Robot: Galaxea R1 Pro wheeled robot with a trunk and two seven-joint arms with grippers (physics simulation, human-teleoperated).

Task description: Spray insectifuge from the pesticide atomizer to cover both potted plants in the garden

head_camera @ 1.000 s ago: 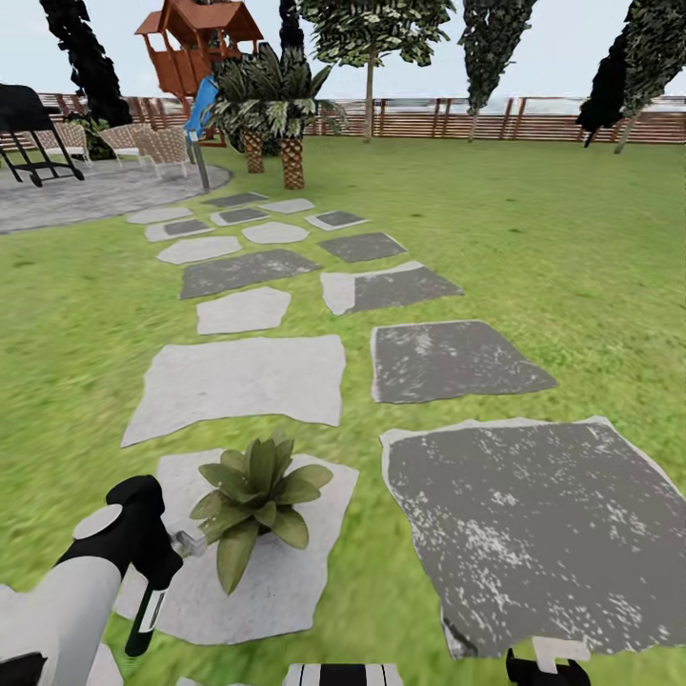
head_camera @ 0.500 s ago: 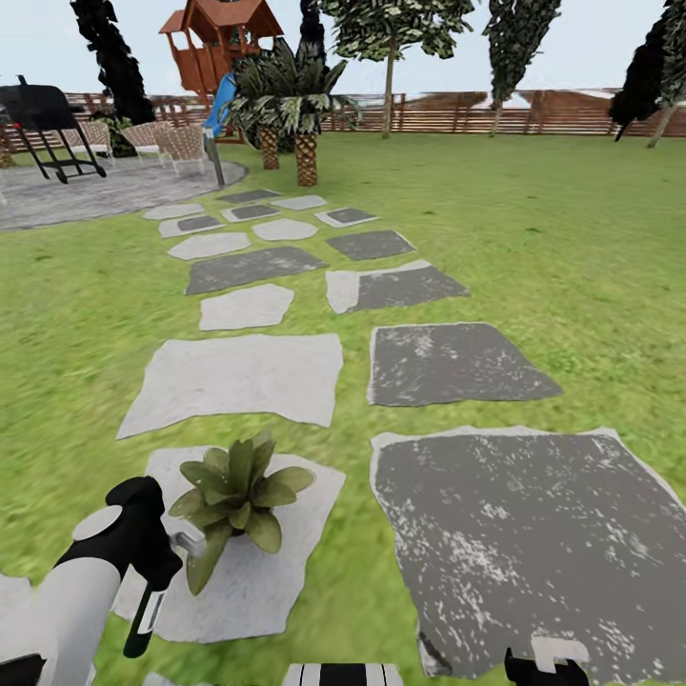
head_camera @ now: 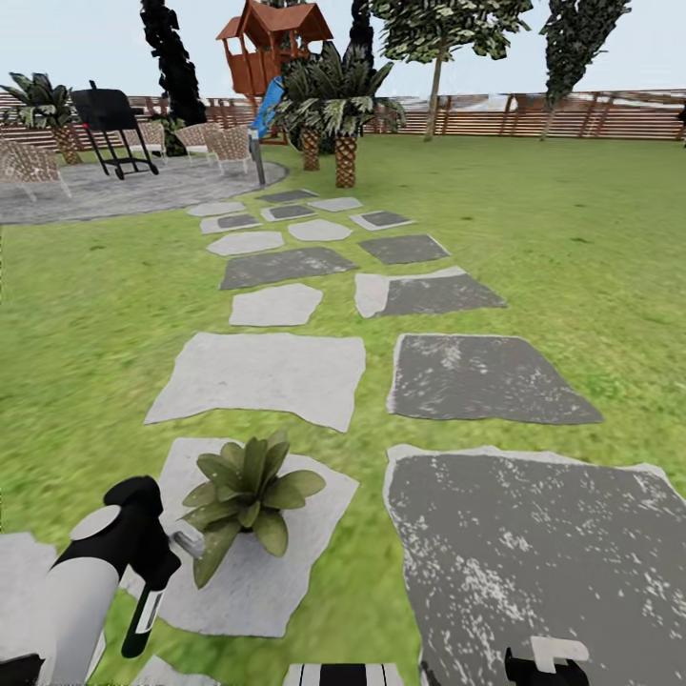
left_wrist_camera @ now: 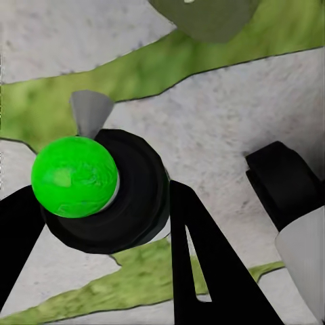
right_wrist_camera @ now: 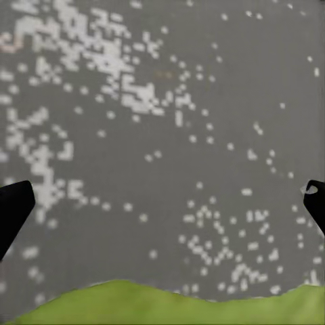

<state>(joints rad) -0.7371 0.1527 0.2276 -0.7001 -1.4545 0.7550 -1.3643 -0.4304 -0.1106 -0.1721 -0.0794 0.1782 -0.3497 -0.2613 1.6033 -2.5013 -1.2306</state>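
Observation:
My left gripper (left_wrist_camera: 98, 203) is shut on the pesticide atomizer (left_wrist_camera: 101, 193), a dark round bottle with a bright green cap and a pale grey nozzle (left_wrist_camera: 90, 112). In the head view the bottle (head_camera: 145, 610) hangs below my left wrist, and its nozzle (head_camera: 188, 543) points at a potted plant (head_camera: 250, 488). That plant is a low green rosette on a pale stepping stone (head_camera: 257, 581), just beside the nozzle. The second potted plant is out of view. My right gripper (right_wrist_camera: 162, 203) is open over a dark speckled stone (head_camera: 553, 553), low at the view's bottom (head_camera: 548, 662).
Grey stepping stones (head_camera: 262, 376) run across the lawn toward a paved patio (head_camera: 114, 191) with a black grill (head_camera: 107, 119) and wicker chairs. Palms in basket pots (head_camera: 343, 114), a wooden playhouse (head_camera: 272, 43) and a slatted fence (head_camera: 572, 114) stand at the back.
The whole picture has shifted to the right, so the camera has turned left, bringing more of the patio into view. The left arm still holds the bottle beside the plant.

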